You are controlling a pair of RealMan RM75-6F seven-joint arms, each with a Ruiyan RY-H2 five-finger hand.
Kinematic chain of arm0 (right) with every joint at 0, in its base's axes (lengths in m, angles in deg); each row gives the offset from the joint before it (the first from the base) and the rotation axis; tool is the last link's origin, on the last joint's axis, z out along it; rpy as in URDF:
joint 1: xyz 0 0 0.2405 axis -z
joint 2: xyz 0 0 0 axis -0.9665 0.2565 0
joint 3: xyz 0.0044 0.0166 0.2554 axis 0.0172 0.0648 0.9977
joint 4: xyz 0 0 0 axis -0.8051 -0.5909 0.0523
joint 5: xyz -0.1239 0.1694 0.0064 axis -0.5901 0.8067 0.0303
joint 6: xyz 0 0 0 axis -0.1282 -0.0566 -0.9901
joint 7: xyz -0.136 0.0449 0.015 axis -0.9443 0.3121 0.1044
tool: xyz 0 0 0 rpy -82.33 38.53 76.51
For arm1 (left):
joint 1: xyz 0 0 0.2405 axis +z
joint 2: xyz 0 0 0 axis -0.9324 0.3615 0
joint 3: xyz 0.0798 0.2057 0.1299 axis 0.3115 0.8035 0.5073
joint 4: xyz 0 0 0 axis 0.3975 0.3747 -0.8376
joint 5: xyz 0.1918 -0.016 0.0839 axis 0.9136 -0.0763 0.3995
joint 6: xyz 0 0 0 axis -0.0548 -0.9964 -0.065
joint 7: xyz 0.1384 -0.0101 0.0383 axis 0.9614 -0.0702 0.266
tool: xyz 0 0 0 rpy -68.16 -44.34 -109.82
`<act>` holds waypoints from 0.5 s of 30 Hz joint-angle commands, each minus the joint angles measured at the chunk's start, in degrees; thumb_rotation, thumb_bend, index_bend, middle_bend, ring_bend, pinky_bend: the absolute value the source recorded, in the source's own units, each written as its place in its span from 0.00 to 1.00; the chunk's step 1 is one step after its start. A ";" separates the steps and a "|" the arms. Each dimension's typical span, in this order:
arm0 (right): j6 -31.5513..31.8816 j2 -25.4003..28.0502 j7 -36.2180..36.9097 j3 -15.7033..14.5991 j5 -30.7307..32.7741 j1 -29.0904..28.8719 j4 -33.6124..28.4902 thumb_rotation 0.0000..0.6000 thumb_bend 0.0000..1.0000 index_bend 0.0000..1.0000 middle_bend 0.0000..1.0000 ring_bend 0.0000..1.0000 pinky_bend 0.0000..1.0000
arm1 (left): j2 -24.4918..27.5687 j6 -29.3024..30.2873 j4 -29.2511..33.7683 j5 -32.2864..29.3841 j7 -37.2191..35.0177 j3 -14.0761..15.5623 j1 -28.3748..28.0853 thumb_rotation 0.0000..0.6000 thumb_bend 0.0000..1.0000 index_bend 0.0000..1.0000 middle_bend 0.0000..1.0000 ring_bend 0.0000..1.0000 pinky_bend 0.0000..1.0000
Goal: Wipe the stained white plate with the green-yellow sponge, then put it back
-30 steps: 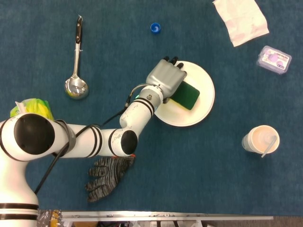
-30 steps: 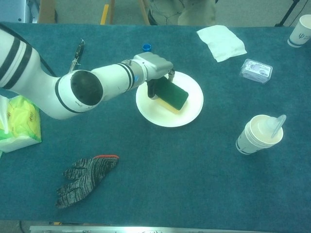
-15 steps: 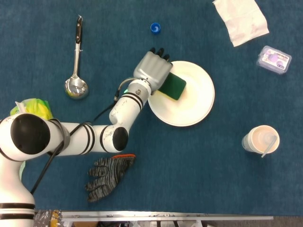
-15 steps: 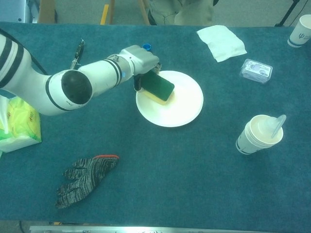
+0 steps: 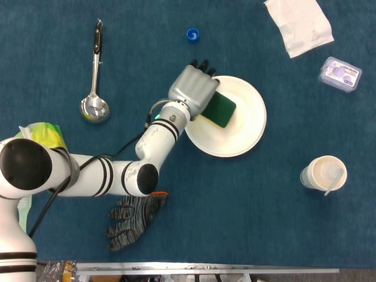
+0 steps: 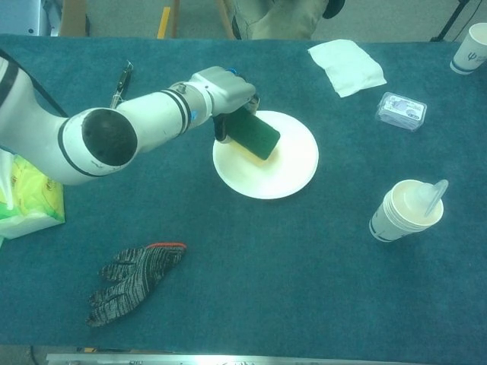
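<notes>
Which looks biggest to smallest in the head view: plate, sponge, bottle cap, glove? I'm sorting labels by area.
1. Plate, clearly the largest.
2. Glove.
3. Sponge, partly hidden under the left hand, so its full size is unsure, though it still looks smaller than the glove.
4. Bottle cap, by far the smallest.

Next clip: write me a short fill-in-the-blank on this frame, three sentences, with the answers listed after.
1. The left hand holds the sponge over the white ____.
2. The upward face of the sponge is ____ in colour.
3. The knitted glove lies on the table, on the robot's side of the ____ arm.

Missing words: plate; green; left
</notes>
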State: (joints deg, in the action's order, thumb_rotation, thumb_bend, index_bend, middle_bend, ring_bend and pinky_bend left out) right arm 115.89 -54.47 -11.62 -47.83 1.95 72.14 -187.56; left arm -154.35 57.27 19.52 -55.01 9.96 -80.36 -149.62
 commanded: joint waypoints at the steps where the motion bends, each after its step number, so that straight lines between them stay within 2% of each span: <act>1: 0.05 0.04 -0.03 -0.02 0.04 0.06 -0.08 1.00 0.16 0.01 0.11 0.01 0.27 | -0.47 0.04 0.52 0.07 0.48 -0.05 -0.35 1.00 0.28 0.35 0.14 0.04 0.11; 15: -0.03 0.13 -0.56 0.08 0.41 0.09 -0.29 1.00 0.16 0.01 0.11 0.01 0.27 | -3.39 0.13 -3.29 1.44 1.01 1.35 0.54 1.00 0.28 0.35 0.14 0.04 0.11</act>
State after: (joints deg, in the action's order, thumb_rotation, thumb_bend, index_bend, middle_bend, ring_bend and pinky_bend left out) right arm 115.86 -54.34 -12.17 -47.75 2.36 72.23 -187.84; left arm -157.67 57.43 16.39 -53.68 11.00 -79.09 -149.20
